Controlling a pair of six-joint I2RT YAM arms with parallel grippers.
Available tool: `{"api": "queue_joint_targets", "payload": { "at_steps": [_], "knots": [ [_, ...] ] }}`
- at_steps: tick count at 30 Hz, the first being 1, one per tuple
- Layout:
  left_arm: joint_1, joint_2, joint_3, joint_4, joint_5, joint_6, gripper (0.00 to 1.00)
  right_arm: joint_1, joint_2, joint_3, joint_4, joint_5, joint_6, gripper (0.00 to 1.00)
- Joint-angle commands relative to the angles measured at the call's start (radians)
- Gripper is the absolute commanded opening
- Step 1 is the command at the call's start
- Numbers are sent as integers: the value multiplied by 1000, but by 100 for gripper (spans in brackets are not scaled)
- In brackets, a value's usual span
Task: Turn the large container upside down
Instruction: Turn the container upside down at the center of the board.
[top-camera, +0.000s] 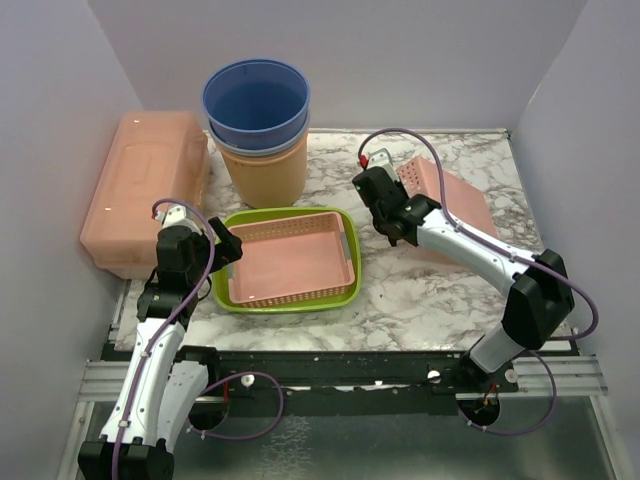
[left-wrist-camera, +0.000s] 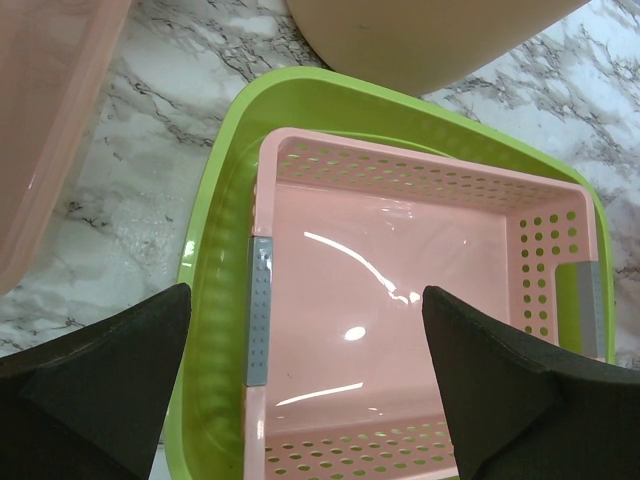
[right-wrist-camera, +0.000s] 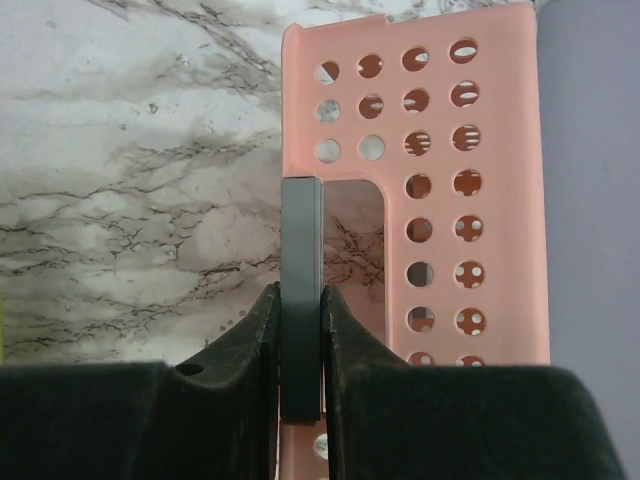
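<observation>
A pink perforated container (top-camera: 455, 205) sits at the right of the marble table, tipped so its smooth base faces up. My right gripper (top-camera: 395, 215) is shut on the grey handle bar (right-wrist-camera: 301, 230) at its near end wall (right-wrist-camera: 500, 150); both pads press the bar in the right wrist view, where the gripper (right-wrist-camera: 300, 295) fills the bottom. A second pink perforated basket (top-camera: 295, 262) rests upright inside a green tray (top-camera: 290, 300). My left gripper (top-camera: 228, 245) hangs open over the tray's left rim (left-wrist-camera: 215, 260), nothing between its fingers (left-wrist-camera: 110, 380), with that basket (left-wrist-camera: 390, 260) below.
A blue bucket (top-camera: 257, 105) is nested in a tan one (top-camera: 265, 172) at the back. A big pink lidded box (top-camera: 145, 185) lies along the left wall. White walls close in the left, back and right sides.
</observation>
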Motion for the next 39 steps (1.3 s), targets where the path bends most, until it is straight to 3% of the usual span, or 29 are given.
{"api": "queue_joint_targets", "payload": {
  "at_steps": [1,3,6,9,19,26,33,39],
  "knots": [
    [7,-3,-7,18,17,7,99,4,60,36,-121,-81,104,4],
    [8,-5,-7,17,16,6,99,4,73,34,-138,-78,156,5],
    [8,-8,-7,17,14,7,99,4,49,-4,-92,-145,164,22],
    [8,-8,-7,18,15,7,99,4,29,-23,-67,-169,171,27],
    [8,-13,-8,17,8,4,99,4,-45,-107,-36,-351,207,35],
    [8,-10,-8,18,11,4,99,4,-171,-156,-3,-365,291,39],
    [8,-12,-8,17,7,4,99,0,-365,-322,25,-142,594,78],
    [8,-13,-8,17,7,4,99,-9,-460,-440,-77,-186,1054,94]
  ]
}}
